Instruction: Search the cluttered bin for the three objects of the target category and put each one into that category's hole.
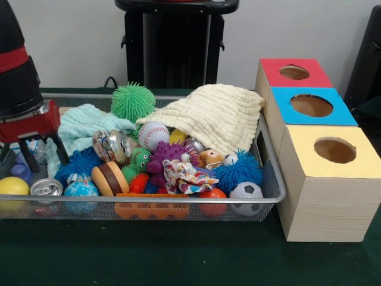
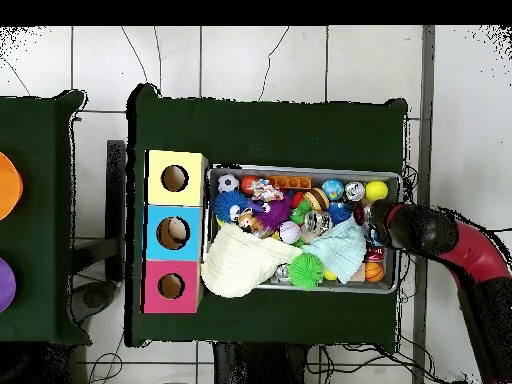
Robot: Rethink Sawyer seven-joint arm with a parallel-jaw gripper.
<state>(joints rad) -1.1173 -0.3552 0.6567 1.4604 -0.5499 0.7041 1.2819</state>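
The wire mesh bin (image 1: 178, 201) holds a heap of toys, balls, cans and cloths; it also shows in the overhead view (image 2: 300, 170). My red and black gripper (image 1: 33, 158) is down inside the bin's left end in the front view, which is the right end in the overhead view (image 2: 378, 215). A see-through plastic bottle (image 1: 37, 149) lies right under the gripper, with a blue cap (image 1: 18, 171) beside it. The gripper does not hold it. No other clear bottle is visible; the cloths hide part of the heap.
Three wooden boxes with round holes stand beside the bin: red-topped (image 1: 294, 72), blue-topped (image 1: 311, 105), yellow-topped (image 1: 334, 150). A cream cloth (image 1: 214, 116) and a mint cloth (image 1: 83, 125) cover toys. Silver cans (image 1: 46, 187) (image 1: 113, 145) lie among several balls.
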